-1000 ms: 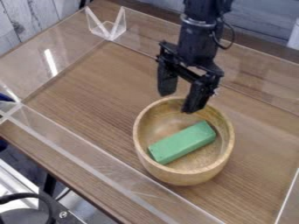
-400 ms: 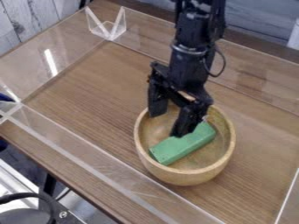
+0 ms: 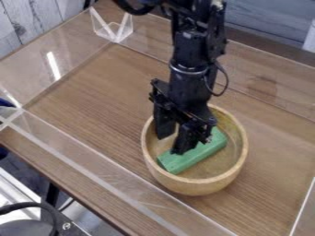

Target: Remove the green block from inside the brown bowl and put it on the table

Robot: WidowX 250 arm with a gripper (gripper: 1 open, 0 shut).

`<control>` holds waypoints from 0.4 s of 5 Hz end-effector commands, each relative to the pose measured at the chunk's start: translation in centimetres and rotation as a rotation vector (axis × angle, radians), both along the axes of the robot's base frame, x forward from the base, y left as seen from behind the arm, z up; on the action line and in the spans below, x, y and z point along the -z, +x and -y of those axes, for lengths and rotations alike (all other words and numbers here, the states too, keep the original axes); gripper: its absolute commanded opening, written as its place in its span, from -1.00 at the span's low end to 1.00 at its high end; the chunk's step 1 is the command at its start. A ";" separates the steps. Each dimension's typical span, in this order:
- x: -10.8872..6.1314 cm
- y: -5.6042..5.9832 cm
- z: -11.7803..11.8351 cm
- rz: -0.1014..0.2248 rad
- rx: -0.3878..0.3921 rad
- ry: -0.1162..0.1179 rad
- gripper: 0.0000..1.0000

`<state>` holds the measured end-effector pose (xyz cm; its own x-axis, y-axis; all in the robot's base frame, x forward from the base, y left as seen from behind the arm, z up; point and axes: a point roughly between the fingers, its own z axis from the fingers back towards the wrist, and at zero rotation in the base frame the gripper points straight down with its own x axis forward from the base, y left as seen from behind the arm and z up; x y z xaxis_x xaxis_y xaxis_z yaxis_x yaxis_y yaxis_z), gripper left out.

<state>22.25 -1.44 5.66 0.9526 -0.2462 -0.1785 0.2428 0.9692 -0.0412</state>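
The brown bowl [image 3: 229, 171] sits on the table [image 3: 87, 92] right of centre. The green block [image 3: 180, 163] lies slantwise inside it, its lower-left end and a bit of its right end showing. My gripper [image 3: 187, 144] points straight down into the bowl, and one dark finger is over the block's top near its far edge, the other off beyond its far side, by the bowl's left wall. The near finger hides part of the block's middle. The block is not yet between the pads.
Low clear acrylic walls [image 3: 74, 138] edge the tabletop at the front left and along the back. A small clear acrylic stand [image 3: 113, 25] sits at the far left corner. Bare wood lies left of the bowl.
The gripper has come down from above the bowl's far rim into the bowl but does not yet straddle the green block. Its fingers stand closer together than before.
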 end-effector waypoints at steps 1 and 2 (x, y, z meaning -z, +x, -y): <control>-1.4 0.3 0.1 0.048 -0.027 -0.033 1.00; -1.4 0.2 0.5 0.046 -0.055 -0.058 1.00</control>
